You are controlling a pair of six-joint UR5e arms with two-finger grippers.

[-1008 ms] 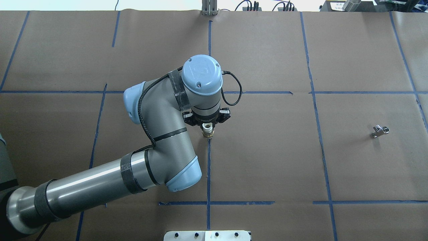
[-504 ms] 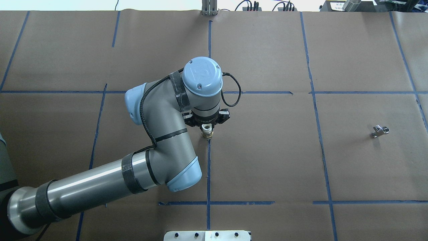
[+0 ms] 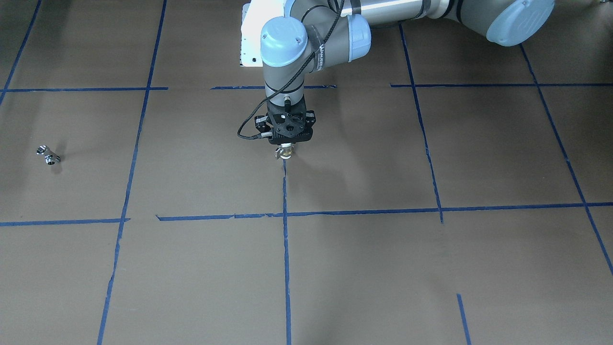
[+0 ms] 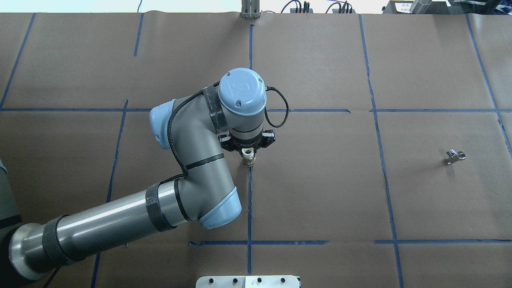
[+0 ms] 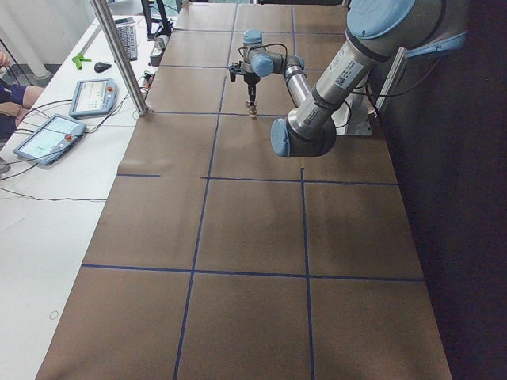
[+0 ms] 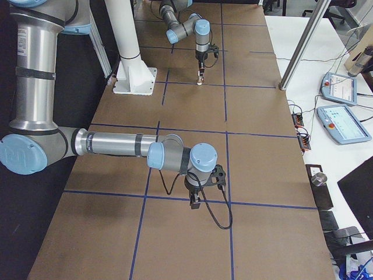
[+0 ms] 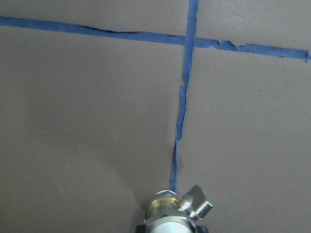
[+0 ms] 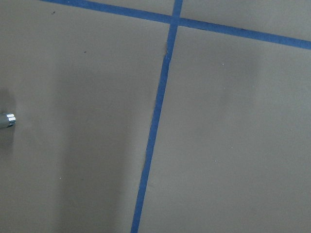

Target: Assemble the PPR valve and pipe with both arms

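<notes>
My left gripper (image 4: 248, 153) points straight down over the middle of the table and is shut on the PPR valve (image 4: 248, 159). The valve is held upright, white collar in the jaws and brass end down, standing on the paper. It also shows in the front view (image 3: 286, 152), and its grey lever shows in the left wrist view (image 7: 195, 208). The chrome pipe (image 4: 455, 156) lies alone on the table's right half, also in the front view (image 3: 48, 155) and at the right wrist view's left edge (image 8: 7, 120). My right gripper (image 6: 195, 202) shows only in the right side view, open and empty.
The table (image 4: 320, 192) is covered in brown paper with a grid of blue tape lines. A white pedestal (image 6: 131, 52) stands at the robot's side. Metal posts (image 5: 119, 55) and teach pendants (image 6: 344, 122) are along the far edge.
The left arm has shifted very slightly down with the valve still in its gripper. The pipe has not moved.
</notes>
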